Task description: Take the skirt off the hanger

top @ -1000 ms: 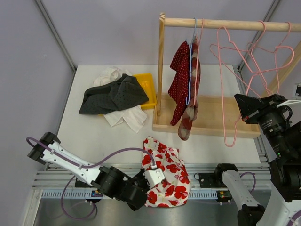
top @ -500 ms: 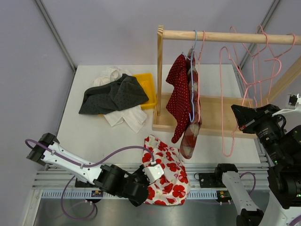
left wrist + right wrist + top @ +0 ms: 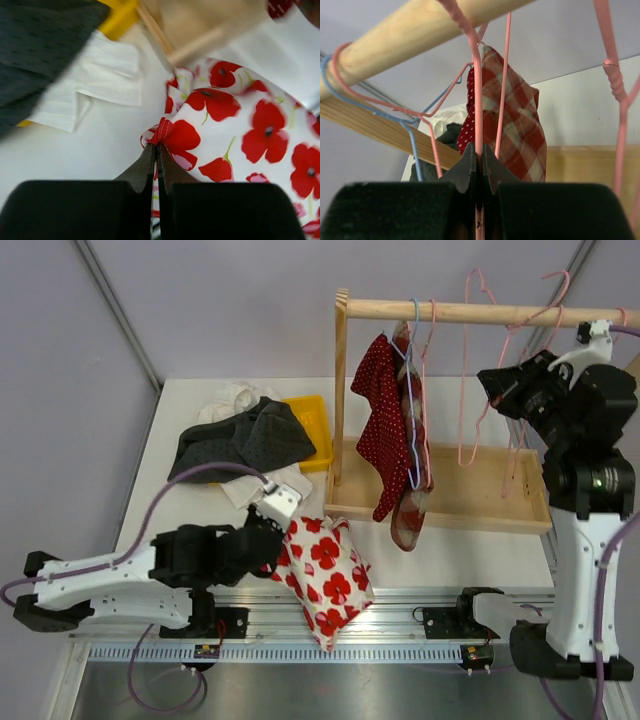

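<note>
The left hand [image 3: 156, 147] is clenching a bunched edge of the floral skirt [image 3: 325, 570], its jaws squeezed nearly together on a fold of cloth. The skirt is hanging from that hand above the counter's near edge, one corner spilling over the front. It is already off any hanger, judging by how loosely it is hanging. That pinch at the edge is probably meant for carrying the cloth over the counter (perhaps toward the heap of clothes [image 3: 245, 445] just beyond).

The right hand [image 3: 479, 152] is gripping a wire of the bare pink hanger [image 3: 476, 95], which is hanging from the wooden rail [image 3: 480, 312]. It is likely steadying the hanger so it is not swinging into the checked garment [image 3: 517, 120] hanging behind it
</note>
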`<state>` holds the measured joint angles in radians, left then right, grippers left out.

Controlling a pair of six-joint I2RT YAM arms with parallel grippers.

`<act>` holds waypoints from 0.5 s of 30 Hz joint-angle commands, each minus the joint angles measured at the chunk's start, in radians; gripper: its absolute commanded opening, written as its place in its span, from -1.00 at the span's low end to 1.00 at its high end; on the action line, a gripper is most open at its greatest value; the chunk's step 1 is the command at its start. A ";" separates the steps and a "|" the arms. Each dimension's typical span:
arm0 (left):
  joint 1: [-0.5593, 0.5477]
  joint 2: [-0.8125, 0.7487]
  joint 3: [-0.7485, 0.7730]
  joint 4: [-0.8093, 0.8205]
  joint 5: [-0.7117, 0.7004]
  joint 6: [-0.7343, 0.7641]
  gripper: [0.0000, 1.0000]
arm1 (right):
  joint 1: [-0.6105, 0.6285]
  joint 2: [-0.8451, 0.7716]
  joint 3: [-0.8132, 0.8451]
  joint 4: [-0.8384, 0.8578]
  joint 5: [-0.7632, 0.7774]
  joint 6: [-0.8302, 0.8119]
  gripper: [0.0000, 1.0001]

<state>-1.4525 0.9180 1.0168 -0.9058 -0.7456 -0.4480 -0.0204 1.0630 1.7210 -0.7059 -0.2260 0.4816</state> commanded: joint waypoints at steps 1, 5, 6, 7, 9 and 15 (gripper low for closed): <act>0.137 -0.074 0.136 -0.015 -0.075 0.217 -1.00 | -0.003 0.106 0.043 0.125 -0.006 -0.006 -1.00; 0.375 -0.048 0.308 0.083 0.010 0.405 -1.00 | -0.003 0.118 -0.033 0.141 -0.033 0.025 -1.00; 0.418 -0.035 0.337 0.122 0.035 0.432 -1.00 | -0.003 0.089 -0.096 0.169 -0.039 0.043 -1.00; 0.464 0.008 0.373 0.139 0.057 0.489 -1.00 | -0.003 0.072 -0.125 0.181 -0.042 0.051 -1.00; 0.699 0.114 0.541 0.210 0.205 0.555 -1.00 | -0.003 0.001 -0.232 0.187 -0.045 0.064 -1.00; 0.998 0.373 0.791 0.228 0.428 0.542 -1.00 | -0.003 -0.058 -0.299 0.128 -0.044 0.037 -0.84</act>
<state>-0.5537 1.1690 1.6939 -0.7670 -0.4999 0.0376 -0.0212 1.0313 1.4513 -0.5568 -0.2501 0.5274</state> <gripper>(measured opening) 0.007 0.048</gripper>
